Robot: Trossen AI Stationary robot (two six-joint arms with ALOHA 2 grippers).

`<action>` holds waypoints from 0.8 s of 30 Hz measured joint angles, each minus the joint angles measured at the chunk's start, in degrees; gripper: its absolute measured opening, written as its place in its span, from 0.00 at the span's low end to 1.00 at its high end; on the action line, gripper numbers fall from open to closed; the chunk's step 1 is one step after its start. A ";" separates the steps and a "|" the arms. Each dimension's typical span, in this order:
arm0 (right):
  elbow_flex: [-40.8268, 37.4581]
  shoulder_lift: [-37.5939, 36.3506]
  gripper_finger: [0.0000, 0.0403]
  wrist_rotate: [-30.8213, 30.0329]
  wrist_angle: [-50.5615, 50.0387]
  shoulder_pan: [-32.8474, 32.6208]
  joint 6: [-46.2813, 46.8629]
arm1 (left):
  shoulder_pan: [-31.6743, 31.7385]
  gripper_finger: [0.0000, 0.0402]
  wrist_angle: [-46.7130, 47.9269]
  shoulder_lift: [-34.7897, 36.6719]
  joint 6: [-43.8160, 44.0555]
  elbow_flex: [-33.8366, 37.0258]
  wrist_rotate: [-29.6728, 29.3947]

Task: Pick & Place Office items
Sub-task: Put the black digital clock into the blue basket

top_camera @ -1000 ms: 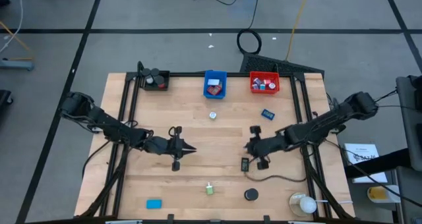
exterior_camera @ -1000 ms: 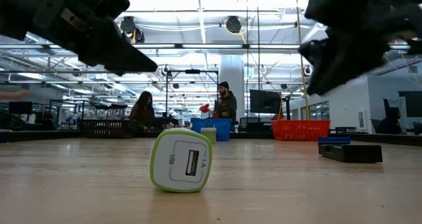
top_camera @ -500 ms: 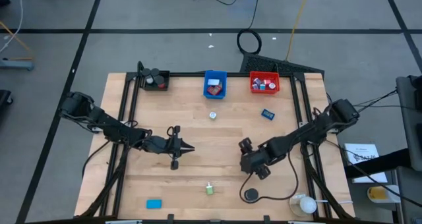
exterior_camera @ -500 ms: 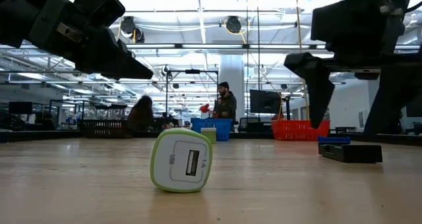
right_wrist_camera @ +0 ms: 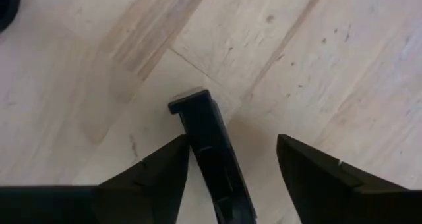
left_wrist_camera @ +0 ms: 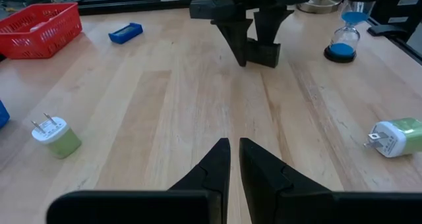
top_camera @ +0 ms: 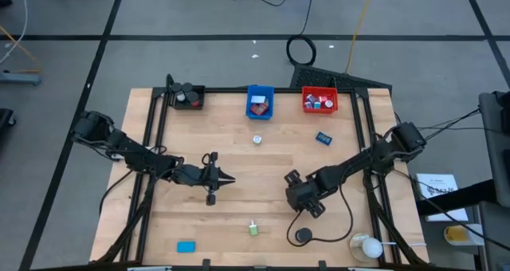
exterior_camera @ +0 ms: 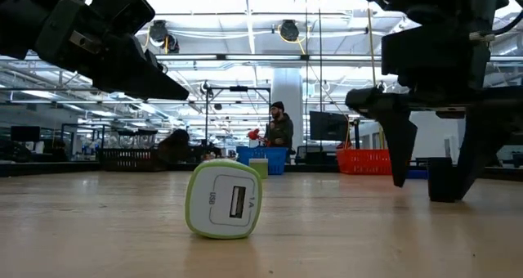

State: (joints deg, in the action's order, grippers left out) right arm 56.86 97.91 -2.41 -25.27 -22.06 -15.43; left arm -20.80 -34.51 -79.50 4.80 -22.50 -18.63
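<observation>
My right gripper (top_camera: 296, 194) points down at the table's middle right. It is open, with its fingers on either side of a flat black block (right_wrist_camera: 214, 165) that lies on the wood (exterior_camera: 441, 180). My left gripper (left_wrist_camera: 234, 145) is shut on nothing and hovers at the middle left (top_camera: 229, 179). One green-and-white charger (exterior_camera: 225, 199) rests on its side near the front edge (top_camera: 253, 229). Another charger (top_camera: 257, 139) and a blue block (top_camera: 323, 138) lie farther back. My right gripper comes at the black block from above, its fingers across the block's width. One finger (right_wrist_camera: 155, 174) stands close against the block's long side (right_wrist_camera: 198, 145), and I cannot tell whether it touches. The block does not lie flat on the table.
A black bin (top_camera: 187, 96), a blue bin (top_camera: 260, 101) and a red bin (top_camera: 319, 100) line the far edge. A black disc, a blue piece (top_camera: 186, 246) and a round white object in a clear holder (top_camera: 368, 245) lie near the front.
My right gripper has moved toward the near edge and down, tipping from a slant to point steeply at the table. It has opened, and its fingers now stand on either side of the black block, which has moved.
</observation>
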 joint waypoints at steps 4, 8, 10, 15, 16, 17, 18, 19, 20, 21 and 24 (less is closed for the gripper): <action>-0.02 0.02 0.45 0.16 -0.88 0.70 1.24 | 0.00 0.10 0.01 0.00 0.04 0.00 0.02; -0.04 0.02 0.33 -0.27 -1.09 0.72 1.65 | 0.00 0.10 0.01 0.00 0.22 0.00 0.02; -0.13 -0.47 0.27 -0.48 -1.36 0.72 2.82 | 0.00 0.10 -0.01 0.00 0.31 0.00 0.01; -0.39 -4.44 0.12 -1.41 -3.16 1.73 5.01 | -0.02 0.10 0.01 0.00 0.31 0.00 0.02; -0.93 -5.86 0.11 -1.83 -2.97 2.23 5.61 | 0.00 0.10 0.01 0.00 0.31 0.00 0.02; -1.74 -7.27 0.11 -2.29 -2.10 2.73 6.16 | -0.02 0.10 0.01 0.00 0.32 0.00 0.02; -2.99 -8.95 0.11 -2.53 -0.06 3.50 6.69 | -0.02 0.10 0.01 0.00 0.36 0.00 0.02; -4.57 -10.44 0.11 -2.60 2.81 4.29 7.41 | -0.12 0.10 0.01 0.00 0.39 0.00 0.02; -6.32 -11.86 0.11 -2.23 6.23 5.13 8.48 | -0.20 0.10 0.01 0.00 0.39 0.00 0.01; -8.43 -13.32 0.11 -1.55 10.30 6.02 9.87 | -0.28 0.10 0.01 0.00 0.37 0.00 0.02; -14.90 -15.43 0.11 0.11 24.39 8.62 17.06 | -0.50 0.10 0.01 0.00 0.36 0.00 0.02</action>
State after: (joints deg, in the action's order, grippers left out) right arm 41.96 82.48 -2.30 -0.88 -13.44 1.64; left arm -21.30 -34.50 -79.50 5.16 -22.50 -18.61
